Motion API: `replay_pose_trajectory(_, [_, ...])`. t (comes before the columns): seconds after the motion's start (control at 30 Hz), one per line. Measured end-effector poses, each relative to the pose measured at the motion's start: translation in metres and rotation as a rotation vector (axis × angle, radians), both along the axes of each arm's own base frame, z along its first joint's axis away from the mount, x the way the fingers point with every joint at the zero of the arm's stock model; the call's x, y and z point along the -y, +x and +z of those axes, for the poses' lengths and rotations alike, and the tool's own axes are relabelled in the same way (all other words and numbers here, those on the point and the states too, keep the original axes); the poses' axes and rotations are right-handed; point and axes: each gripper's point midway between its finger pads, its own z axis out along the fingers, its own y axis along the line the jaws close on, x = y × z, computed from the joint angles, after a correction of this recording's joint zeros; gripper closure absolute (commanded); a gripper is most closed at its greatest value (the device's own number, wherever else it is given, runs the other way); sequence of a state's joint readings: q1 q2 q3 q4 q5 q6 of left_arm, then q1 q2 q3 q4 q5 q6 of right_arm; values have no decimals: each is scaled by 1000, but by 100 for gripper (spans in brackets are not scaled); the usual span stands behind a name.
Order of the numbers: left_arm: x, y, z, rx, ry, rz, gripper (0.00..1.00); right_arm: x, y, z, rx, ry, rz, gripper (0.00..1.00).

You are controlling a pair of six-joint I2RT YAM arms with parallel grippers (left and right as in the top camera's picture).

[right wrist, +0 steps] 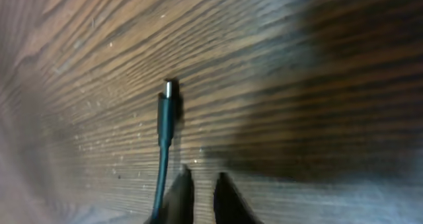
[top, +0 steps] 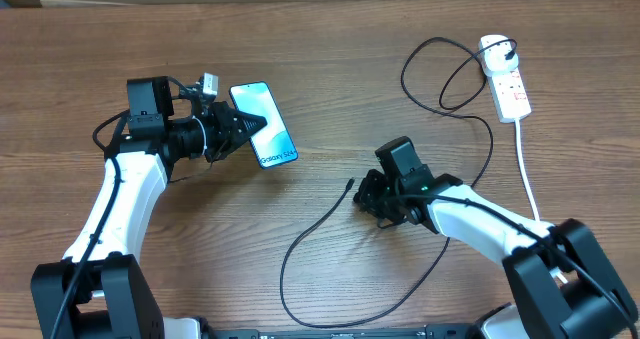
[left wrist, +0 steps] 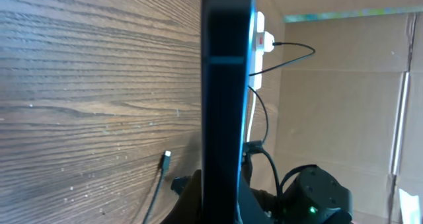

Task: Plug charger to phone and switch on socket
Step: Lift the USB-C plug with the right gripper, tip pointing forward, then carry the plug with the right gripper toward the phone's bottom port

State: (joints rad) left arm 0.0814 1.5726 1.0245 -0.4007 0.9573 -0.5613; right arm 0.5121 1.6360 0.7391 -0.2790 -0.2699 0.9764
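The wooden surface (top: 330, 79) carries the socket (top: 508, 79) at its far right. My left fingers (top: 238, 131) are clamped on the phone (top: 270, 129). The charger (right wrist: 165, 112) has its connector tip lying on the surface, just beside my right fingers (right wrist: 182, 194), which are barely parted and empty.

The left arm (top: 118, 194) and right arm (top: 485, 224) have white tubular links on black bases (top: 90, 297). The left gripper (top: 258, 129) and right gripper (top: 364, 201) are black, with thin black cables (top: 100, 224) alongside
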Motion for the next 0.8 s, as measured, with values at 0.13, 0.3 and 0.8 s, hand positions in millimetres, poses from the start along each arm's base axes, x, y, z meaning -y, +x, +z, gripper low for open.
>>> replay_pose_trajectory(0.13, [-1,0,-1,13,14,-7,96,-3,5,2,16,17,-10,56])
replay_pose_trajectory(0.3, [-1,0,-2,24,26,-12,96,-6,10,5,38,32,-18,55])
replay_pose_trajectory(0.8, [-1,-2,-4,18,31,-14,95,-20,26,-1,46,108,-67,63])
